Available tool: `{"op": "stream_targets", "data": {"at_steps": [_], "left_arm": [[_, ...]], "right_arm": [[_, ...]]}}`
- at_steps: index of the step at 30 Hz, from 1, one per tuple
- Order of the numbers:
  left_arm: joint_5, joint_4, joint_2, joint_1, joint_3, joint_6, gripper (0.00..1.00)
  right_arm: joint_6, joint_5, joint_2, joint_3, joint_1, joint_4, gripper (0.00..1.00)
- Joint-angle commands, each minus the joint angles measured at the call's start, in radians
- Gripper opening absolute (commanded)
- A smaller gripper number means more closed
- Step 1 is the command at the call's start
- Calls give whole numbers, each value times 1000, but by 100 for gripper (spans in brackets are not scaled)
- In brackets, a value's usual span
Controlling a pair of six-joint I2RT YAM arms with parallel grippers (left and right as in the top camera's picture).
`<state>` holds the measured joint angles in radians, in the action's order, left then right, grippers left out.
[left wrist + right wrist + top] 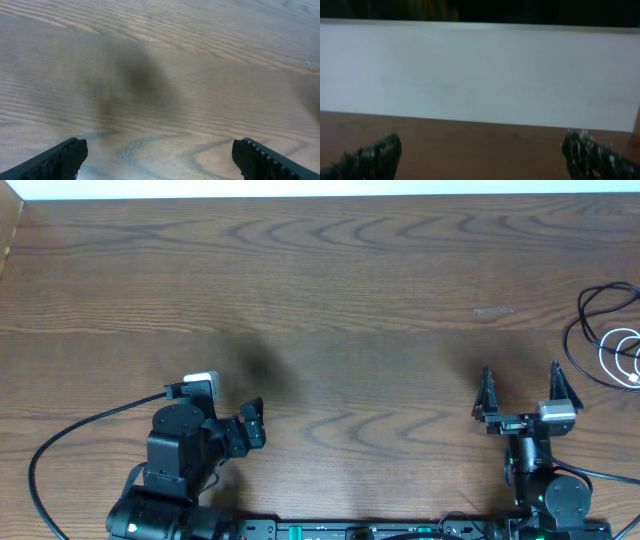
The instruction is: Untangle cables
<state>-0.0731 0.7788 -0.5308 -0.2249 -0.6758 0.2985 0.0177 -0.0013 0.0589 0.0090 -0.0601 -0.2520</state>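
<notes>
The cables lie at the far right edge of the overhead view: a black cord (585, 320) looping around a coiled white cord (625, 360), partly cut off by the frame. My right gripper (522, 392) is open and empty, a little left of and nearer than the cables. My left gripper (250, 423) is open and empty at the table's front left, far from them. The left wrist view shows its open fingers (159, 159) over bare wood. The right wrist view shows open fingers (482, 154) facing a white wall; no cable shows there.
The wooden table (330, 290) spans the view, with a white wall (480, 75) along its far edge. A thick black arm wire (60, 442) curves out at the front left. A small pale mark (493, 310) lies on the wood.
</notes>
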Motion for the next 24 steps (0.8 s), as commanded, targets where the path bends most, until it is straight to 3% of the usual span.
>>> {"op": "stream_targets", "data": {"at_steps": [1, 6, 24], "left_arm": [[5, -2, 3, -1, 5, -6, 98], [5, -2, 3, -1, 5, -6, 98], [5, -2, 3, -1, 5, -6, 98]], "right_arm": [[51, 53, -54, -4, 6, 109, 99], [51, 12, -54, -4, 6, 329, 99], [21, -2, -53, -4, 0, 327, 99]]}}
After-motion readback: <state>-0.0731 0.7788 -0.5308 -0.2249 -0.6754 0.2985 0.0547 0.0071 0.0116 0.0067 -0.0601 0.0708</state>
